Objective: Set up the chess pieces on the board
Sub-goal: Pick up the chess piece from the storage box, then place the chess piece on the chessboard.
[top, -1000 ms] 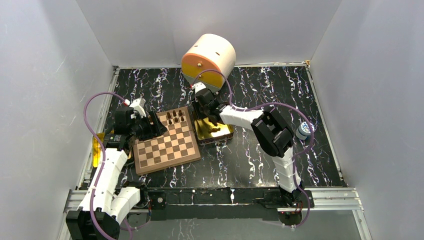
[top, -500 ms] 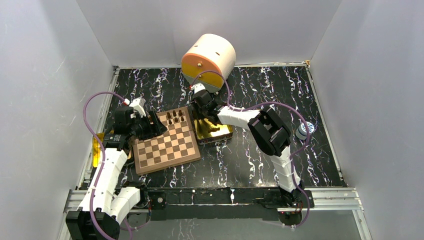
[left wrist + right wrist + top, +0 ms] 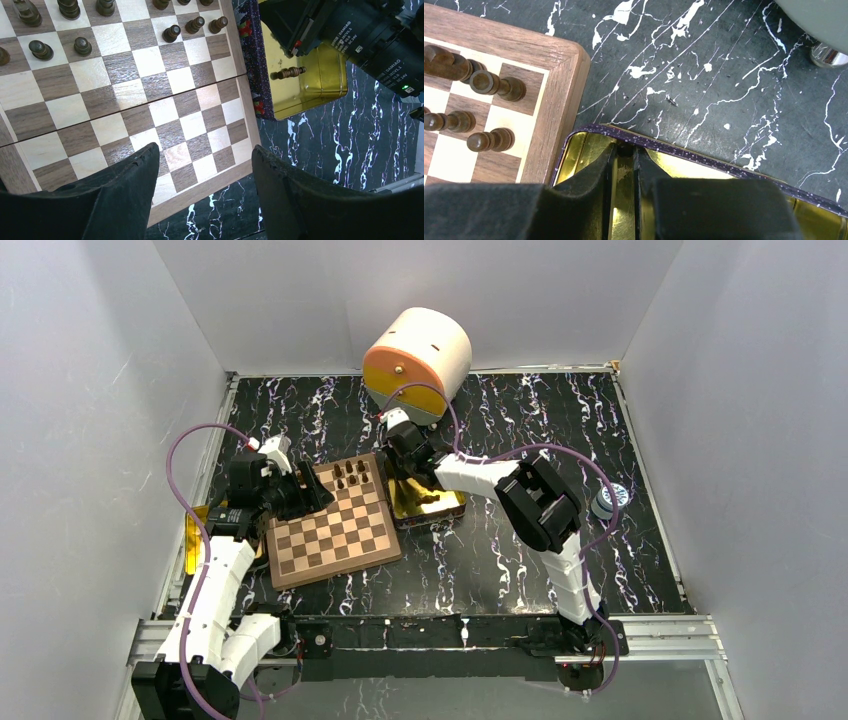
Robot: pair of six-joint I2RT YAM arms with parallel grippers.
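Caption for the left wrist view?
Open left gripper above the chessboard; dark pieces stand on it, one piece lies in the gold tin.

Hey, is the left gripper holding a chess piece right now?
No, the left gripper has its fingers spread apart above the board, with only bare squares, the board's edge and the table showing between them.

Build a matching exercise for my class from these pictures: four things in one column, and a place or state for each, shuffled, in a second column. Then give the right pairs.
Things
1. left gripper
2. right gripper
3. lying chess piece
4. standing chess pieces

Places or states
A. on the far rows of the board
B. open, above the board
C. on its side inside the gold tin
D. fingers close together, down in the gold tin

Pairs: 1-B, 2-D, 3-C, 4-A
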